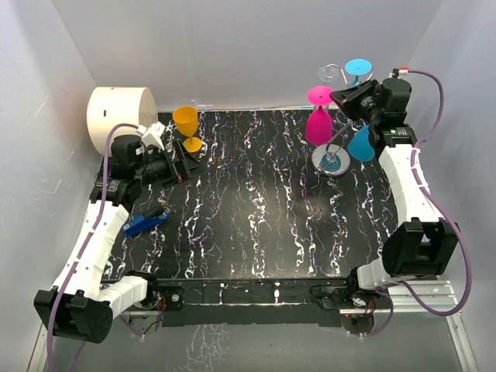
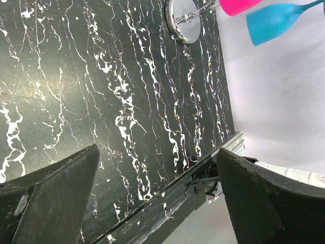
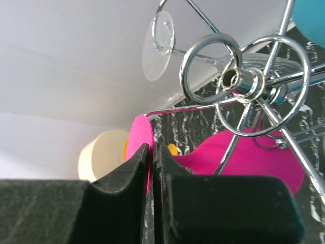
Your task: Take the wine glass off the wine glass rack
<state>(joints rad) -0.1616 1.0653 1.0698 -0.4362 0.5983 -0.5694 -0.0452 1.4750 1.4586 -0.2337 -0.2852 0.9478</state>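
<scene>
The silver wire wine glass rack (image 1: 331,161) stands at the back right of the table; its hub and curled arms (image 3: 238,79) fill the right wrist view. A pink wine glass (image 1: 318,124) hangs upside down on it, with a blue one (image 1: 361,144) and a clear one (image 1: 329,74). My right gripper (image 1: 341,98) is shut on the flat round foot of the pink glass (image 3: 139,137), its fingertips (image 3: 154,147) pinching the foot's edge. My left gripper (image 1: 182,167) is open and empty at the left, high over the table (image 2: 157,152). It sees the rack's base (image 2: 184,20) far off.
An orange wine glass (image 1: 187,128) stands upright at the back left, just beyond my left gripper. A large cream cylinder (image 1: 120,116) sits in the back left corner. A small blue object (image 1: 145,222) lies by the left arm. White walls close in the table.
</scene>
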